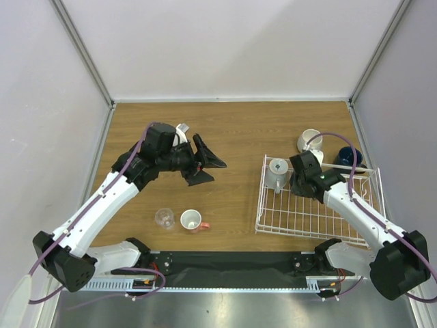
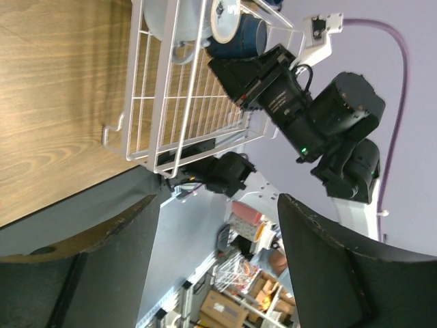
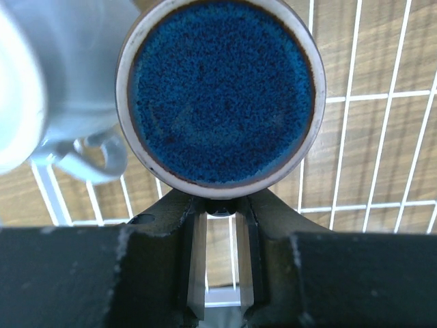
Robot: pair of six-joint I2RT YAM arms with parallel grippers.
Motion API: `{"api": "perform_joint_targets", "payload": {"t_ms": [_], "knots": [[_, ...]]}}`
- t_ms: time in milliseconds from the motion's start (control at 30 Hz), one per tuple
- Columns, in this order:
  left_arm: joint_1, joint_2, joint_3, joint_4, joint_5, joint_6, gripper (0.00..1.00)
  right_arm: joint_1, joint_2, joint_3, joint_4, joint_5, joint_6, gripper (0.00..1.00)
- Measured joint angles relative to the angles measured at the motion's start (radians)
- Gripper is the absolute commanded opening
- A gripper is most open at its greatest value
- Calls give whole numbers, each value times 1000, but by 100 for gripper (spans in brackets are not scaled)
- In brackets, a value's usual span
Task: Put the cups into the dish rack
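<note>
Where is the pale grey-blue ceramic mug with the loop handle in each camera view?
Top external: the pale grey-blue mug stands in the far-left corner of the white wire dish rack.
Left wrist: the mug at the top edge, inside the rack, left of the blue-glazed cup.
Right wrist: the mug in the upper left corner, its handle beside that cup.
Shared landmark: the rack's white grid, visible in all three.

Wooden table [image 1: 232, 130] in front of me, warm brown grain, evenly lit. Plain pale walls [image 1: 225, 48] box it in at the far side and both flanks, with silvery posts [image 1: 83, 51] rising at its far corners. Along its near edge runs a black strip [image 1: 232, 261], then brushed metal [image 1: 232, 311]. Beyond the table, cluttered shelving with cardboard boxes [image 2: 222, 307].
</note>
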Motion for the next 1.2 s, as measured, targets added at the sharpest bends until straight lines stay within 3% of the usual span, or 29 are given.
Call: {"api": "perform_joint_targets", "payload": {"t_ms": [333,767,1033,1200], "knots": [[3,54,90,-142,-7,129,73,-34,3,-113,125,1,-30,0],[4,54,90,-146,1,143,73,-34,8,-130,208,1,-59,1],[5,54,90,-146,2,143,73,-34,40,-130,230,2,-64,28],[6,54,89,-145,6,143,73,-34,45,-130,230,1,-65,54]]}}
